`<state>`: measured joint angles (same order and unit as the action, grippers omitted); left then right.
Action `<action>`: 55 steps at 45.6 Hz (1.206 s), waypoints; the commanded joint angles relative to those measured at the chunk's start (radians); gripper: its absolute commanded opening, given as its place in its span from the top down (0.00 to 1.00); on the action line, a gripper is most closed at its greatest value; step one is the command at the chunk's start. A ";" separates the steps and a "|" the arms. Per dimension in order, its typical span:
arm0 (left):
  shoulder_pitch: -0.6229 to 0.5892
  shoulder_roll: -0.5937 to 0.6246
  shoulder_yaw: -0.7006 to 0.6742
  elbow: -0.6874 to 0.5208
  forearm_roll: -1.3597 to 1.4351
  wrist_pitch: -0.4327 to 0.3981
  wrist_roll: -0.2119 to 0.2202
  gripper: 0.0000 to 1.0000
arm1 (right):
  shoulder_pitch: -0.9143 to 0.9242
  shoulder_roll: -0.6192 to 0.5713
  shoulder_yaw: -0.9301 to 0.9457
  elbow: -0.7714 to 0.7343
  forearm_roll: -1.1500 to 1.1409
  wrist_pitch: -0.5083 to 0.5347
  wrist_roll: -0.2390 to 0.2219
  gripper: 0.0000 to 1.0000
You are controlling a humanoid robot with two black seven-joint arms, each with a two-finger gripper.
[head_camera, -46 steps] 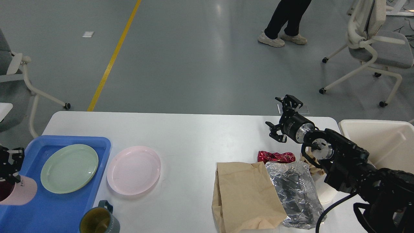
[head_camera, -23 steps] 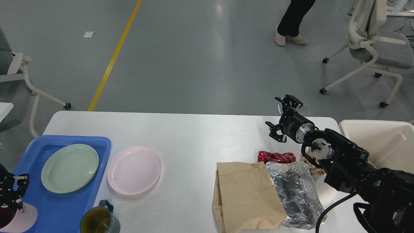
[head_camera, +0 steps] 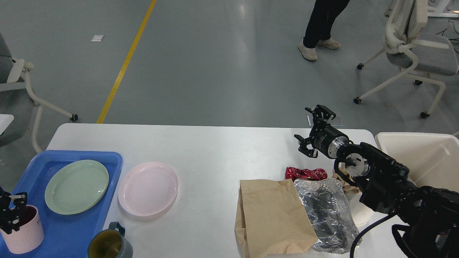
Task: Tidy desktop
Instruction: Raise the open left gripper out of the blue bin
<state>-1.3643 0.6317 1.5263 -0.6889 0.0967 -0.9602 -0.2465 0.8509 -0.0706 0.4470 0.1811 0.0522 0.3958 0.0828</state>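
Note:
The white desktop (head_camera: pixel 215 150) carries dishes on the left and rubbish on the right. My left gripper (head_camera: pixel 10 211) at the far left edge grips the rim of a pink cup (head_camera: pixel 25 231), which stands upright on the blue tray (head_camera: pixel 71 233). A green plate (head_camera: pixel 76 186) lies on the tray, a pink plate (head_camera: pixel 148 188) beside it, and a grey-green mug (head_camera: pixel 109 245) at the front. My right gripper (head_camera: pixel 315 132) is open and empty above the back right of the desktop, just beyond a crumpled red wrapper (head_camera: pixel 306 173).
A brown paper bag (head_camera: pixel 272 218) and crumpled foil (head_camera: pixel 328 213) lie at the front right, with crumpled brown paper (head_camera: pixel 344 179) under my right arm. A cream bin (head_camera: pixel 423 157) stands off the right edge. Chairs and a walking person are on the floor beyond.
My left gripper lowered the pink cup from tilted in the air to upright on the tray's front left. The right arm has not moved. The person behind shifted.

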 commanded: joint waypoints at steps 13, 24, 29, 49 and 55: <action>-0.004 -0.003 -0.001 0.000 -0.002 0.000 -0.010 0.54 | 0.000 0.000 -0.001 0.000 0.000 0.000 0.000 0.00; -0.007 -0.003 -0.005 0.000 -0.002 0.000 -0.010 0.49 | 0.000 0.000 0.001 0.000 0.000 0.000 0.000 0.00; -0.019 -0.003 -0.008 -0.001 -0.002 0.000 -0.008 0.46 | 0.000 0.000 0.001 0.000 0.000 0.000 0.000 0.00; -0.490 -0.027 0.058 -0.167 -0.003 0.000 0.006 0.06 | 0.000 0.000 0.001 0.000 0.000 0.000 0.000 0.00; -0.604 -0.069 0.069 -0.236 0.000 0.000 0.007 0.06 | 0.000 0.000 -0.001 0.000 0.000 0.000 0.000 0.00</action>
<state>-1.8812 0.5956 1.5874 -0.8629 0.0943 -0.9597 -0.2411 0.8513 -0.0705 0.4476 0.1810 0.0522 0.3958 0.0828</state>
